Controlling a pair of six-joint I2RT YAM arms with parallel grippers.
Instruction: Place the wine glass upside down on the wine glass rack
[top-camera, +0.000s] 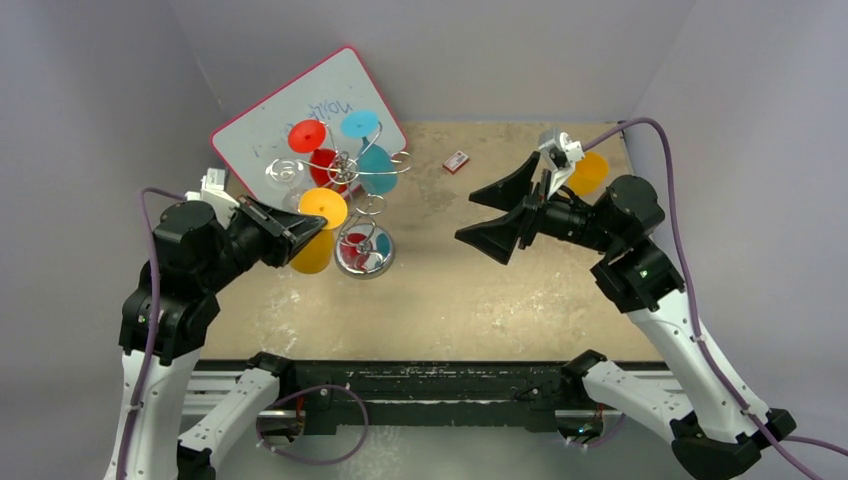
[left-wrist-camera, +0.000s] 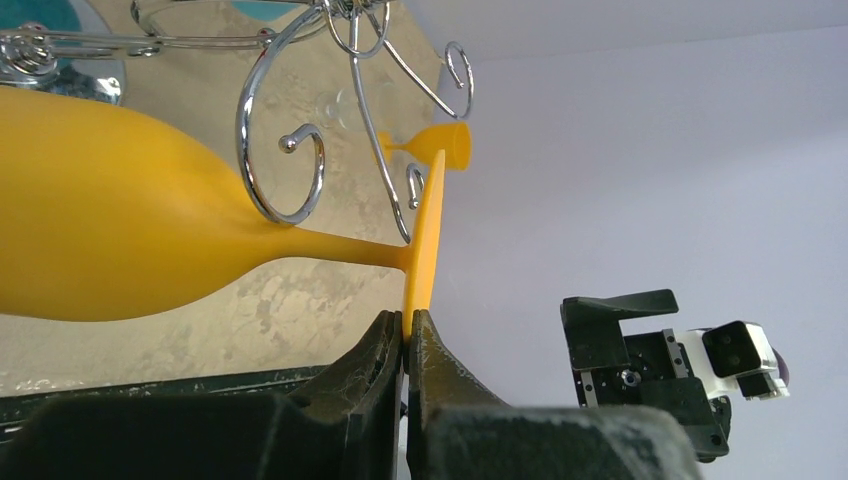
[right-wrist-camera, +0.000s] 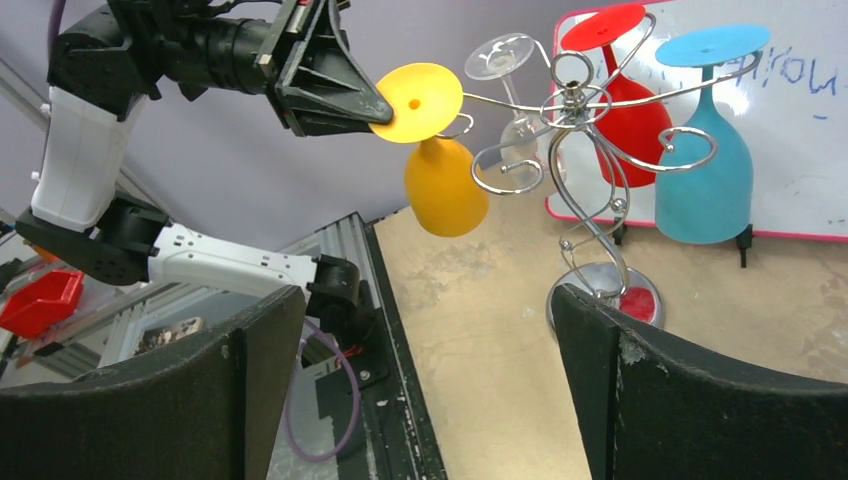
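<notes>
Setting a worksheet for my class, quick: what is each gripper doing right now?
Left gripper: closed on the foot of the yellow wine glass.
Right gripper: open, holding nothing.

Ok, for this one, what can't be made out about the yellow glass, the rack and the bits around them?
- Top view: whether the stem of the yellow wine glass sits in an arm of the wine glass rack; its foot covers the stem.
- Left wrist view: the glass's bowl is cut off by the left edge.
- Top view: small red-and-white object, too small to identify.
- Whiteboard writing: blurred, partly behind hung glasses.
</notes>
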